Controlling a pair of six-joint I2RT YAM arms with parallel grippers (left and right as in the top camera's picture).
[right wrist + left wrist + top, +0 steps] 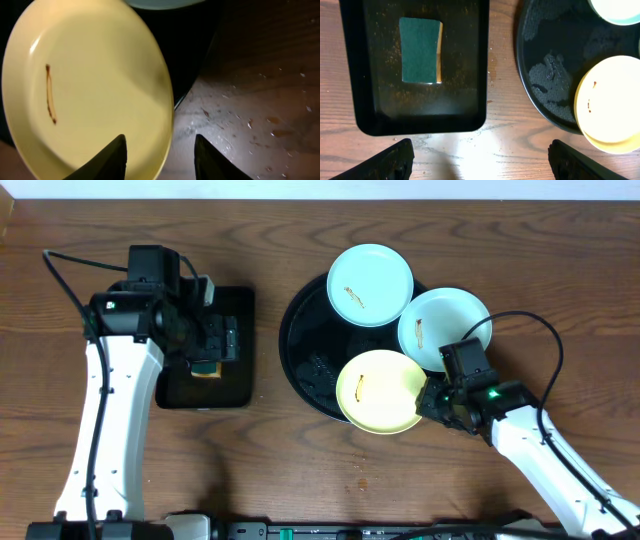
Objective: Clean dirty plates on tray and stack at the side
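Sponge (420, 50) in the rectangular tray (238, 370), left of frame, is largely hidden overhead beneath the left gripper (485, 162), whose jaws stand wide. At centre, the round tray (292, 350) carries two mint plates (371, 285) at upper right, each with a brown smear. The yellow plate (380, 390), also smeared, overhangs the lower rim. The right gripper (160, 157) straddles its edge, jaws partly apart, not clamped.
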